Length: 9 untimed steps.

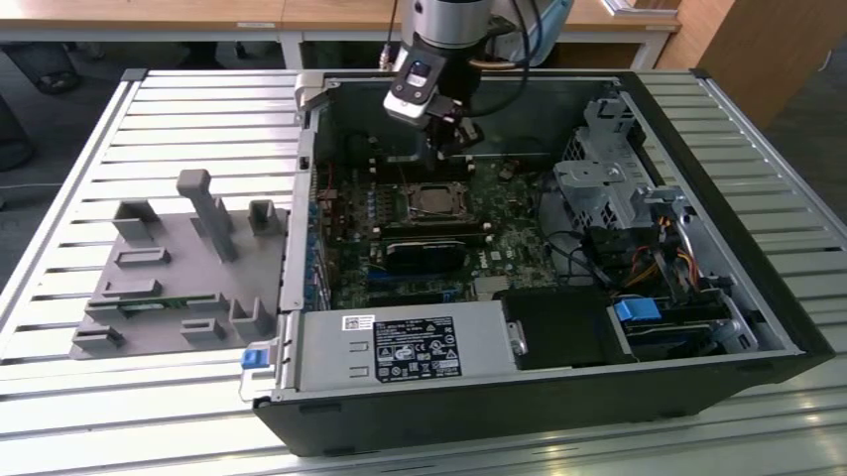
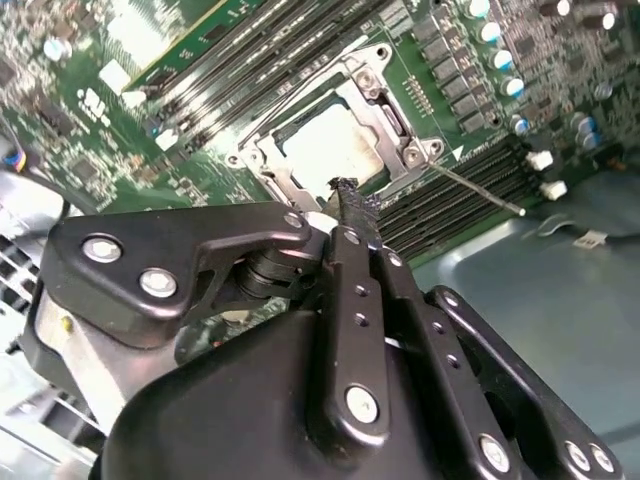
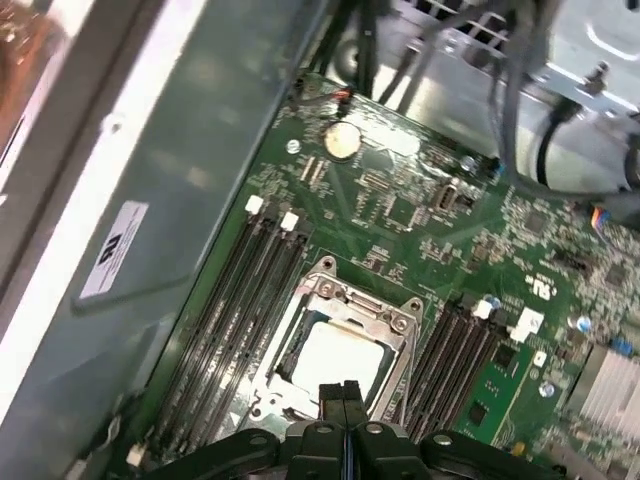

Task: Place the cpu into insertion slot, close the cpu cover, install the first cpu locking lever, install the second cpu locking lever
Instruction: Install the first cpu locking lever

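Sitting in the insertion slot [image 1: 430,202] near the middle of the green motherboard [image 3: 400,215], the cpu [image 3: 335,360] shows its pale metal top through the window of the cpu cover [image 3: 368,305], which looks to be lying flat over it. In both wrist views the gripper [image 3: 343,395] hangs close above the socket's near edge, its two fingertips [image 2: 352,200] pressed together with nothing between them. One thin locking lever [image 2: 478,188] juts out from a corner of the socket across the neighbouring memory slots [image 2: 470,175], so by my reading it is not latched and the levers are the step in hand. Doing that well would mean using the closed fingertips as a single blunt pusher: bearing on the rod itself and not on the cover or the chip, carrying it down and sideways under its hook, and keeping clear of the memory slot latches beside it. By count: one cpu, one slot, one cover, one gripper and one lever that I can make out; whether a second lever is seated I cannot tell. Banks of long black memory slots flank the socket, one on each side.
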Motion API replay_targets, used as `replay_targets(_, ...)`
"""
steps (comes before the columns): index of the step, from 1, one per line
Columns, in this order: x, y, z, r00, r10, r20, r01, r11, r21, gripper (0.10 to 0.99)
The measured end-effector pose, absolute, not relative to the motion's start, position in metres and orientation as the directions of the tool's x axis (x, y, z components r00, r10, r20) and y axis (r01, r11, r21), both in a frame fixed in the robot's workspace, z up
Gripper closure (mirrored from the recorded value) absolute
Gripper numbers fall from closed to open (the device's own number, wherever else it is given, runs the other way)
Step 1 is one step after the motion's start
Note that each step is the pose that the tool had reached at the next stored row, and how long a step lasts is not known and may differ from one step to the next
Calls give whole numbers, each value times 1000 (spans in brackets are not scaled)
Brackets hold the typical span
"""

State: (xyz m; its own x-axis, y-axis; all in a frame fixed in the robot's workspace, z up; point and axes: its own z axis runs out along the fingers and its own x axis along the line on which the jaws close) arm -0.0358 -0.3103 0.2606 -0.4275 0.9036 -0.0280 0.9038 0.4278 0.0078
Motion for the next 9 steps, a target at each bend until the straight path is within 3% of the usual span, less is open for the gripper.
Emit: replay_targets(9,-36,-310,260,-541,841,-28,841,541,8,980)
